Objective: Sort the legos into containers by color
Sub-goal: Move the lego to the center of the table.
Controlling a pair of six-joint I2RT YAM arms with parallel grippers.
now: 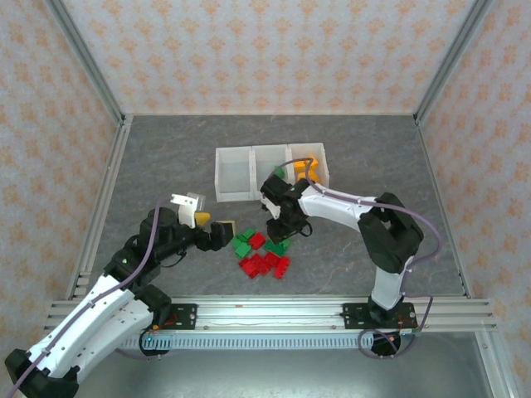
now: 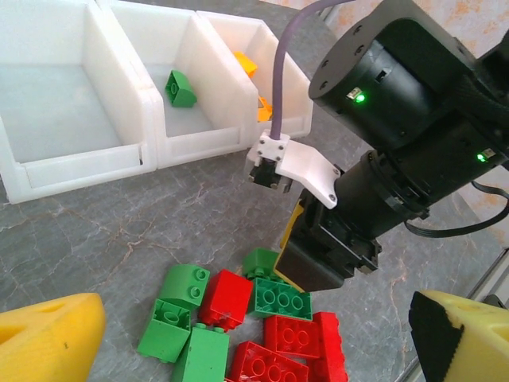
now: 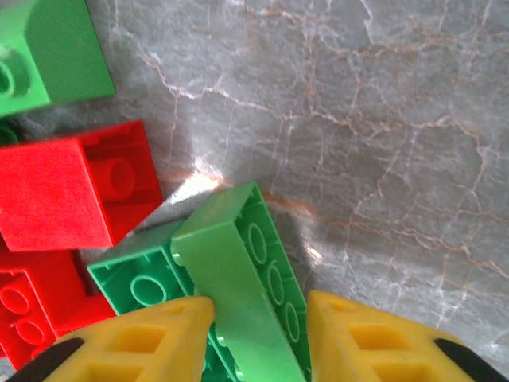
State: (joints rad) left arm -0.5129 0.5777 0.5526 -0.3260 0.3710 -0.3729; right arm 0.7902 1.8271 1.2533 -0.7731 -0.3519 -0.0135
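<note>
The left gripper (image 1: 217, 234) hovers wide open, empty, just left of a heap of small red and green studded plastic bricks (image 1: 264, 255). The right gripper (image 3: 254, 306) pinches a tilted green brick (image 3: 238, 263) at the heap's right edge. Behind, three joined translucent white plastic bins (image 1: 234, 197) hold one green brick (image 2: 181, 87) mid-row, orange bricks (image 2: 246, 62) rightmost.

Enclosure, as I see it from my station.
- Walls (image 1: 249, 50): back and two sides, papered cream-pink with a repeating orange floral motif.
- Corner posts (image 1: 87, 60): bare aluminium extrusion, one at each rear corner, slanting outward in the overhead view.
- Table surface (image 1: 166, 157): grey stone-look sheet, matte, with pale and rust-coloured veins running through it.
- Front rails (image 1: 274, 311): parallel aluminium tracks across the near edge.
- Light: even and diffuse. I note a small bright glint (image 3: 199, 175) on the grey sheet in the right wrist view.
</note>
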